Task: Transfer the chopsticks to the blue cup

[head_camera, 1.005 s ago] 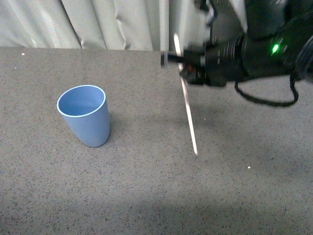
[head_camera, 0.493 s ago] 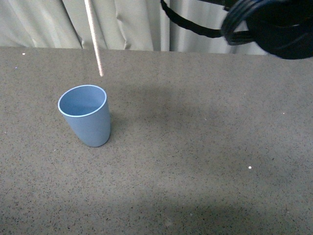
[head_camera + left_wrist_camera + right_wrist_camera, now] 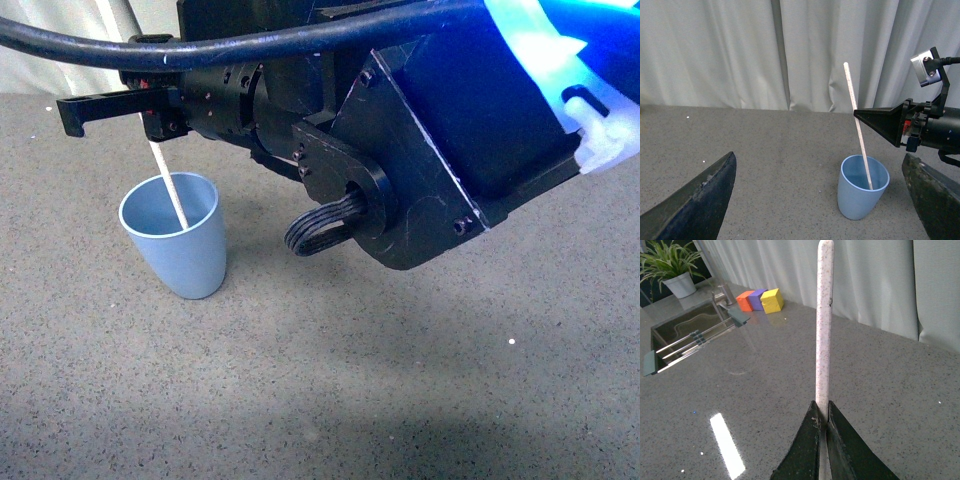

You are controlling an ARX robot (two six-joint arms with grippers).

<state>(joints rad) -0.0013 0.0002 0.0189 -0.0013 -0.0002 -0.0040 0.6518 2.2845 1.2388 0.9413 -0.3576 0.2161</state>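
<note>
The blue cup [image 3: 176,245] stands upright on the grey table, left of centre; it also shows in the left wrist view [image 3: 862,186]. My right gripper [image 3: 140,110] reaches in from the right above the cup and is shut on the chopsticks [image 3: 170,193], a thin cream-white stick. The stick leans slightly and its lower end is inside the cup's mouth [image 3: 864,162]. In the right wrist view the stick [image 3: 823,335] rises from between the closed jaws [image 3: 822,415]. My left gripper [image 3: 820,200] is open and empty, a little back from the cup.
The right arm's black body [image 3: 420,150] fills the upper right of the front view. Pale curtains [image 3: 740,50] hang behind the table. The right wrist view shows coloured blocks [image 3: 760,300], a potted plant [image 3: 670,270] and a sunken sink with a rack [image 3: 685,340].
The right arm has swung left across the table and risen. The stick, which hung above the cup half a second ago, now has its lower end inside the cup.
</note>
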